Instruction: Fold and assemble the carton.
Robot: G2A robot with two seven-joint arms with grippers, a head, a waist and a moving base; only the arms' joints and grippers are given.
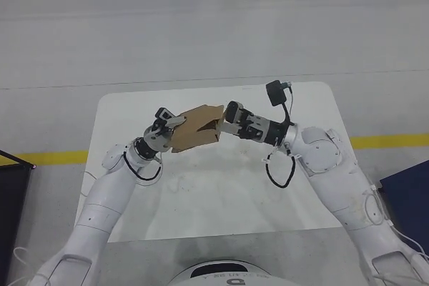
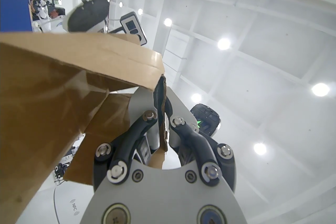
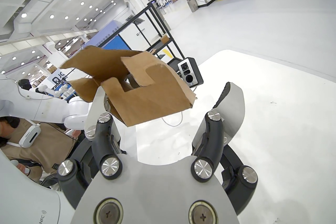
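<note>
The brown carton [image 1: 196,127] is over the far half of the white counter [image 1: 229,204], slung between the two arms and lying at a slant. The left pincer [image 1: 173,121] is right on its left end, touching the cardboard. The right pincer [image 1: 225,123] meets the opposite end, with a black camera [image 1: 277,93] jutting from that wrist. Out on the grey floor [image 1: 200,43], a yellow stripe [image 1: 50,157] runs past both sides of the counter.

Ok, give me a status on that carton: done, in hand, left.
Done: the carton is held above the table and partly opened out. In hand: the left gripper clamps one panel edge; the right gripper stands open at its slotted flaps. Left: those flaps are not locked together, so closing is outstanding.
</note>
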